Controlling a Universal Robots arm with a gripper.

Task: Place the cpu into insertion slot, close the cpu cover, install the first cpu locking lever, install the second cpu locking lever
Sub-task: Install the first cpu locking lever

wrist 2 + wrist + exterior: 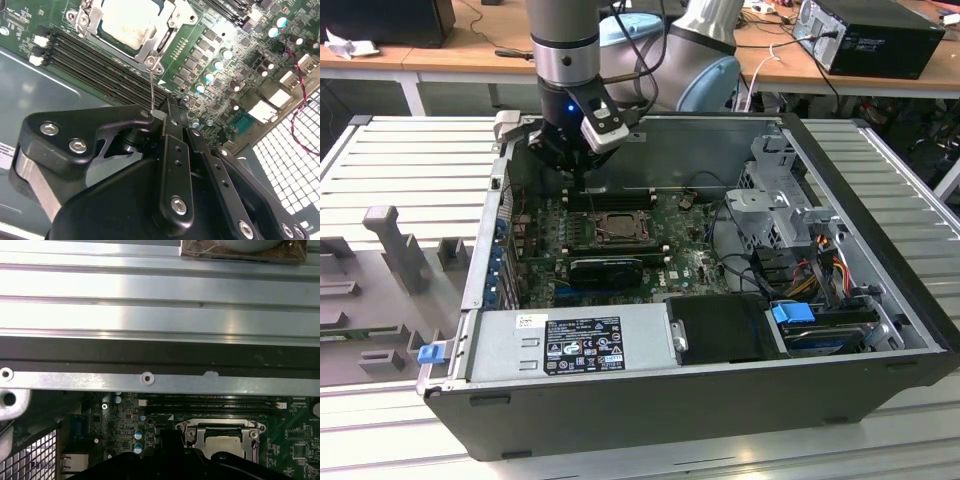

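Note:
The cpu lies in the insertion slot on the green board, its pale metal face showing through the window of the cpu cover, which lies flat over it. A thin wire locking lever runs from the socket's corner to my gripper, whose black fingers are shut on the lever's end. In the exterior view the gripper hangs just beyond the far left corner of the socket. The first wrist view has the socket and cpu close below.
The board sits deep in an open computer case. Long black memory slots run beside the socket. A black finned block, the power supply, drive cage and cable bundles crowd the case.

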